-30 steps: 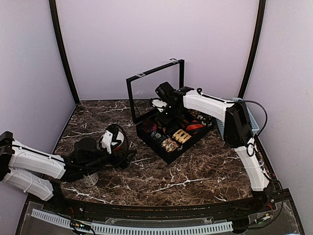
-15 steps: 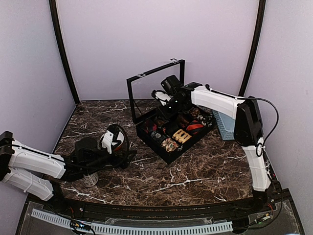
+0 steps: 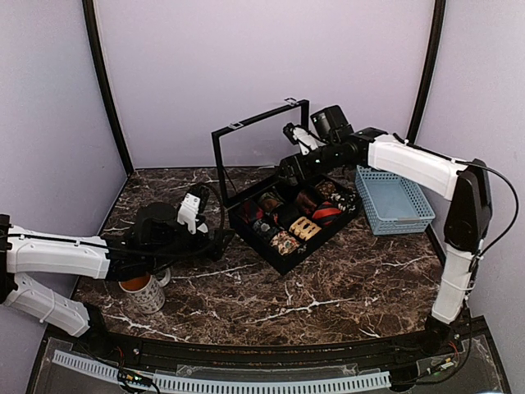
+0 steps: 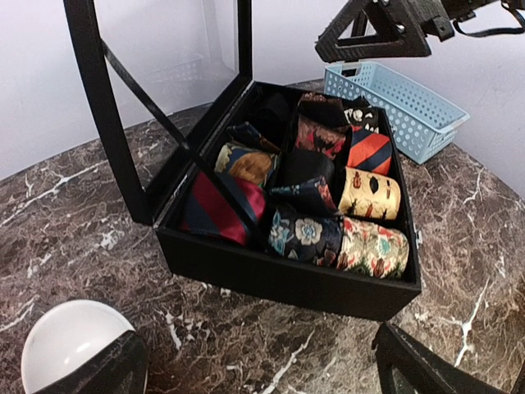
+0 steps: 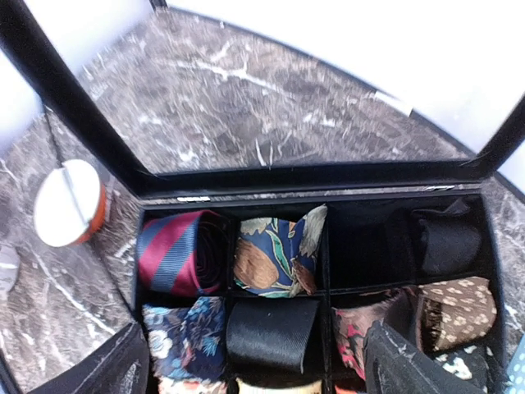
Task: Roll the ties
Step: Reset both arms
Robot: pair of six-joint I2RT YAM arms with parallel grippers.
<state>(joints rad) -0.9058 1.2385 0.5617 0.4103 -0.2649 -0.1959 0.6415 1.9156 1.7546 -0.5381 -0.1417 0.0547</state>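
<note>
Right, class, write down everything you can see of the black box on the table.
The black box is a shallow rectangular case, matte and stiff-looking, split by dividers into small cells. Most cells hold rolled ties, striped, floral or patterned. Its lid, a black frame round a clear pane, stands open, upright along the far edge. The box sits flat and skewed on the marble table, apart from the basket.

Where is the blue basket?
In the top view, the blue basket sits on the right side, just right of the black box, by the back wall.
</note>
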